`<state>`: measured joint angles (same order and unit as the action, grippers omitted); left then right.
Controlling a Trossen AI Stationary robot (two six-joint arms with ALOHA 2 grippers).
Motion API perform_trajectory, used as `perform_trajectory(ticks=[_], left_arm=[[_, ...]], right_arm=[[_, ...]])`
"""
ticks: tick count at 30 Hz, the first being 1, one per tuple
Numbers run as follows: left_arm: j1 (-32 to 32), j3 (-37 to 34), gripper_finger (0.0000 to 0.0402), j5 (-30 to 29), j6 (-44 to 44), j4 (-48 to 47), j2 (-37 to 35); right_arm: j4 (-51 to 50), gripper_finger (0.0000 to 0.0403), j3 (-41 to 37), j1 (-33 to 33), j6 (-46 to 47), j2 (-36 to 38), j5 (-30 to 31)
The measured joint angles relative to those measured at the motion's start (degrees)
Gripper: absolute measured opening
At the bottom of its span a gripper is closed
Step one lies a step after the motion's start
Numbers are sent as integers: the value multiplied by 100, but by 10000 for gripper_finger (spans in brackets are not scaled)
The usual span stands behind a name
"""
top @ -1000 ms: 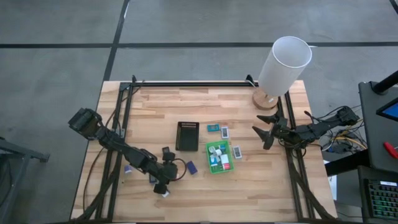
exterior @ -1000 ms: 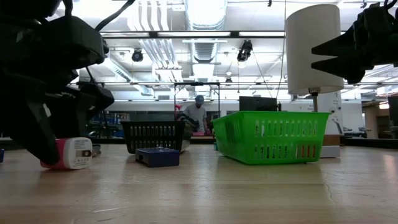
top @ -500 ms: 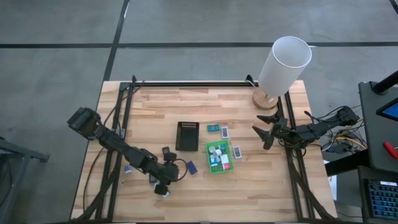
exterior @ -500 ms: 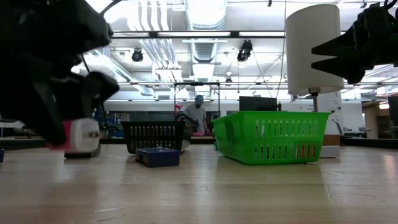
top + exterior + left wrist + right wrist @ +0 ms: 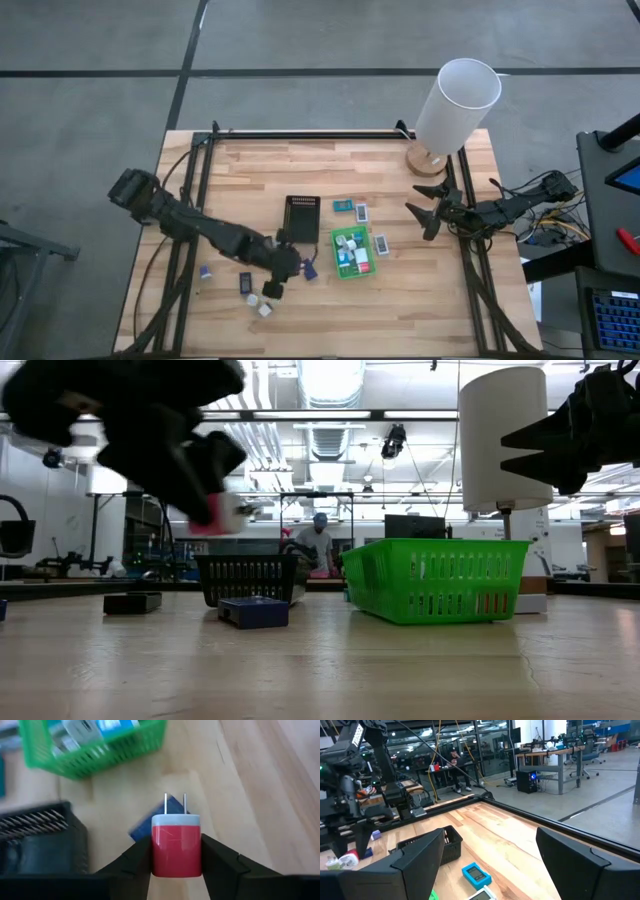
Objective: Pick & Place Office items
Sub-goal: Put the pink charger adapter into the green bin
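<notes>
Left gripper [image 5: 175, 851] pinched shut on a red-and-white plug adapter [image 5: 176, 843]: red body, pale top cap, two metal prongs sticking out, held at centre of the left wrist frame. In the low view it is off the table, upper left. High view puts it lower centre, just left of the green tray [image 5: 352, 251] and below the black tray [image 5: 300, 218]. A dark blue block [image 5: 172, 815] lies on the wood right behind the prongs. Loose items lower left: a small white piece [image 5: 265, 309], a dark one [image 5: 245, 284], a purple one [image 5: 204, 271]. Green tray holds white, teal and red packets. A teal packet [image 5: 342, 206] and white packets [image 5: 380, 243] sit beside it. Right gripper [image 5: 426, 212] at centre right, fingers spread wide, holding nothing.
</notes>
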<state>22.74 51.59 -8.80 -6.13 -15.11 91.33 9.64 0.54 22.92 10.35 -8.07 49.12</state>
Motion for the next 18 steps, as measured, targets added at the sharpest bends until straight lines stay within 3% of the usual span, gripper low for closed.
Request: perform_trajectory(ticks=[18], left_arm=[[-1592,294,143,1597,2112,710,11]], right_arm=[[-1,317,0,-2,0,1,0]])
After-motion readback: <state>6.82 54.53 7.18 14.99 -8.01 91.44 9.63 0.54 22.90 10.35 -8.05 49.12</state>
